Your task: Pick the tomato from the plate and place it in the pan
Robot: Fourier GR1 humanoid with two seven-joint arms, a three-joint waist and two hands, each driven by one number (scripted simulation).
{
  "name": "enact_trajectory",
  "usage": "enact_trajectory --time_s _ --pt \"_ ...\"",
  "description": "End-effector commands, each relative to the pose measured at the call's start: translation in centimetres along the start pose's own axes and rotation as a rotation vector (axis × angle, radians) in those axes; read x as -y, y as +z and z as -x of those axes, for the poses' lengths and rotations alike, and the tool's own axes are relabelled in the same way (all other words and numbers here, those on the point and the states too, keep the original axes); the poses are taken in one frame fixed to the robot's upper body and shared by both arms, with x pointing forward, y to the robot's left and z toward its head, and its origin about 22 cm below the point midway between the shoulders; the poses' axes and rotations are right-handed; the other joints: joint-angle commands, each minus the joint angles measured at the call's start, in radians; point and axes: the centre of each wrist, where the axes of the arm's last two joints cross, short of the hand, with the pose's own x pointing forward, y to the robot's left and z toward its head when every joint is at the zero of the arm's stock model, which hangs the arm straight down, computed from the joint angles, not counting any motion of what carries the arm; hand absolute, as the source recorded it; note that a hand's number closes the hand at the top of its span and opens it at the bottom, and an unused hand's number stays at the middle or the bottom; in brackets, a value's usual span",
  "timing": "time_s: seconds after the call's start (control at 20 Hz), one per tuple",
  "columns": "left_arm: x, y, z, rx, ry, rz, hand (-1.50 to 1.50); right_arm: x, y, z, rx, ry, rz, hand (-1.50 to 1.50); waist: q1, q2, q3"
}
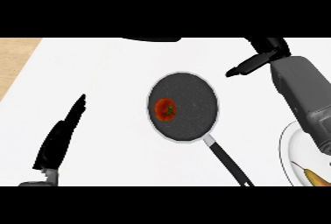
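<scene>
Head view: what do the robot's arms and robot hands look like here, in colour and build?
The right forearm is a boxy grey casing with darker panel seams, ending in a black robot hand with slim fingers. The left robot hand is also black, long and narrow, on a grey wrist at the lower edge. No cables or markings show.

The right forearm [304, 94] hides part of the plate [287, 151], seemingly.

A white counter top [97, 65] meets pale wood [13, 57] at left.
</scene>
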Motion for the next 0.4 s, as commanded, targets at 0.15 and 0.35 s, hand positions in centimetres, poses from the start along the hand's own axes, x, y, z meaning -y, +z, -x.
enact_trajectory --time_s 0.15,0.35 --pt "0.3 -0.5 -0.9 0.007 -0.001 0.016 0.00 5.3 3.2 -0.5 0.010 0.026 -0.002 -1.50 0.013 0.009 0.002" --pt "0.0 -0.4 -0.3 0.012 -0.006 0.016 0.00 6.9 4.4 -0.7 0.004 0.014 -0.014 -1.50 0.024 0.013 0.002"
